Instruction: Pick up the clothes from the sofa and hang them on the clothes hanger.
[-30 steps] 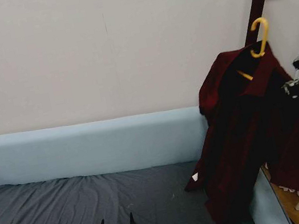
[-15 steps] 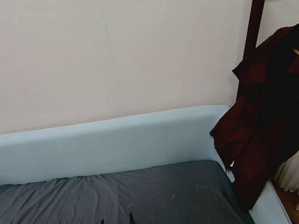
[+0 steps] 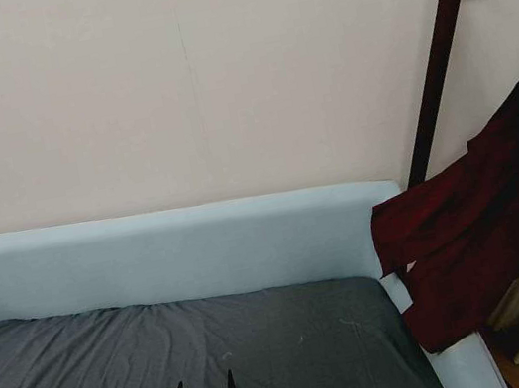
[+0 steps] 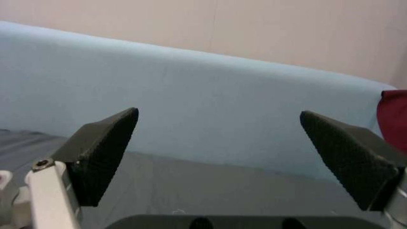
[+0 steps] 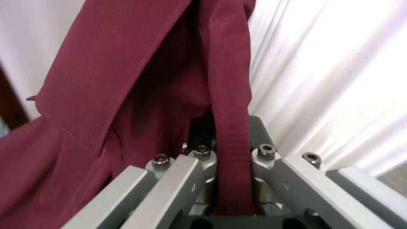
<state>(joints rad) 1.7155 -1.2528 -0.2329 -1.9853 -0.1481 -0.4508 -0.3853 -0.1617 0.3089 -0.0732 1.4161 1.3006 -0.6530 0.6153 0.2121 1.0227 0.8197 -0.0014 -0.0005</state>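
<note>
No writing, label, brand, number or sign can be read on the sofa (image 3: 170,255), the wall (image 3: 169,79) or the garment (image 3: 480,246)

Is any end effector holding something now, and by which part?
The right end effector clamps the dark red garment by a narrow fabric band; the left end effector holds nothing.

Soft even light, glare on curtain (image 5: 330,71)

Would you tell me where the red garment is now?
The red garment hangs at the head view's right edge beside the sofa, clamped in the right gripper.
</note>
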